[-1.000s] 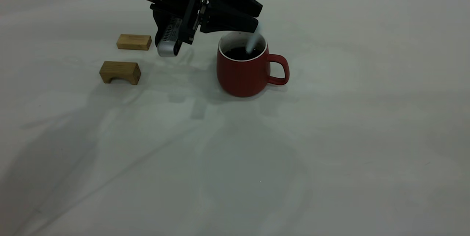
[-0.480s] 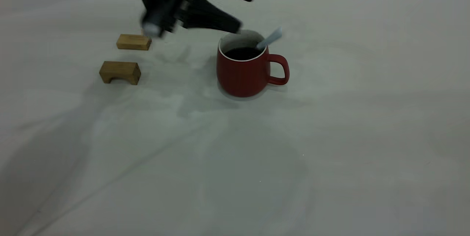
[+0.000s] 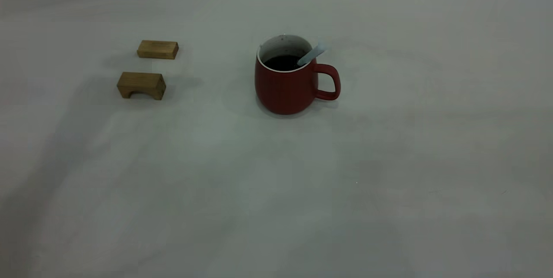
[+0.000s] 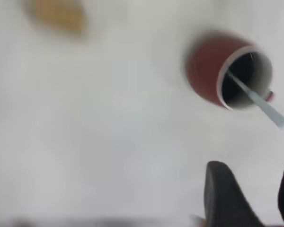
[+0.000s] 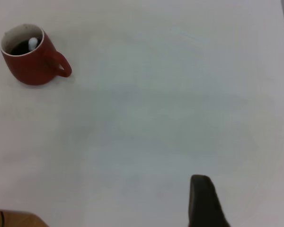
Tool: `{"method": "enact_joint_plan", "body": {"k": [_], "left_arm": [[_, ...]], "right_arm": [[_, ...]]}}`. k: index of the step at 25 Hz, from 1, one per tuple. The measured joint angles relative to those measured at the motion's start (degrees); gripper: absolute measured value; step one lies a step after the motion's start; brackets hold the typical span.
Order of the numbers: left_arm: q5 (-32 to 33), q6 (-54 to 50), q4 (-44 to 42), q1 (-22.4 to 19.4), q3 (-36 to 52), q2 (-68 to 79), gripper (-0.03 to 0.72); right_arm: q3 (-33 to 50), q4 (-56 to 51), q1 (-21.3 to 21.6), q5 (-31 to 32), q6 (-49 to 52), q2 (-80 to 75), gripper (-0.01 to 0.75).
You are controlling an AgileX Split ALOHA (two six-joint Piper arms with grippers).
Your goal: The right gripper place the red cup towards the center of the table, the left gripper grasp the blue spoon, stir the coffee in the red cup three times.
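The red cup [image 3: 286,83] stands upright near the middle of the table [image 3: 389,161], its handle pointing right. Dark coffee [image 3: 281,62] fills it. The blue spoon [image 3: 312,53] rests in the cup with its pale handle leaning over the rim above the cup's handle, held by nothing. Neither gripper shows in the exterior view. In the left wrist view my left gripper [image 4: 255,191] hangs open and empty, well away from the cup [image 4: 206,71] and spoon [image 4: 262,101]. The right gripper [image 5: 251,198] is far from the cup [image 5: 31,68], with one finger [image 5: 202,201] showing beside bare table.
Two wooden blocks lie left of the cup: a flat one [image 3: 157,49] farther back and an arched one [image 3: 141,84] nearer. A blurred block [image 4: 59,16] also appears in the left wrist view. A brown edge [image 5: 14,220] sits at the corner of the right wrist view.
The left gripper opened and let go of the spoon, then pulled back up and to the left, out of the exterior view. The spoon now leans on the cup's rim.
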State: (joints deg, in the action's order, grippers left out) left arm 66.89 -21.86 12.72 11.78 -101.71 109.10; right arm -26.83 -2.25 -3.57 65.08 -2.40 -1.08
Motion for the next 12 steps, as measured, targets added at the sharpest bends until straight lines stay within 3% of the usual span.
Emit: {"method": "enact_joint_plan", "body": {"k": [7, 12], "left_arm": [[0.0, 9.5, -10.6, 0.0, 3.9, -23.2, 0.258], [0.0, 9.5, -16.1, 0.0, 18.0, -47.2, 0.237]], "right_arm": [[0.0, 0.0, 0.0, 0.0, 0.0, 0.0, 0.483], [0.0, 0.0, 0.0, 0.0, 0.0, 0.0, 0.483]]}}
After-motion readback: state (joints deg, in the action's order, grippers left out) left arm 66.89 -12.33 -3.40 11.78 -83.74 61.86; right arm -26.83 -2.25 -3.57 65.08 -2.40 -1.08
